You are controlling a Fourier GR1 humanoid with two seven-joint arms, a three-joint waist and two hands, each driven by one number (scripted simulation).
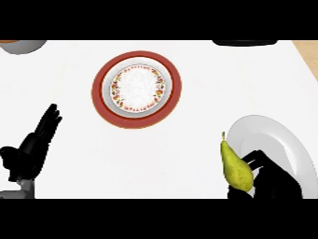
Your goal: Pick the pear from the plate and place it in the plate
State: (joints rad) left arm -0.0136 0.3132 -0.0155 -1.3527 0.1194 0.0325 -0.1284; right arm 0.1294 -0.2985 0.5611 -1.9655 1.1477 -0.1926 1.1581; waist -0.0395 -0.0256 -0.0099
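A yellow-green pear (235,166) is held at the left rim of a plain white plate (285,140) at the lower right. My right hand (271,179) holds it, its fingers (253,161) curled against the pear's right side. A red-rimmed plate (99,91) with a flowered white centre lies further back, near the middle of the counter, with nothing on it. At the lower left my left hand (31,149) rests open, fingers pointing up, well away from both plates.
A grey bowl (20,45) shows at the back left corner and a dark object (247,43) at the back edge to the right. Wooden surface borders the white counter at both back corners.
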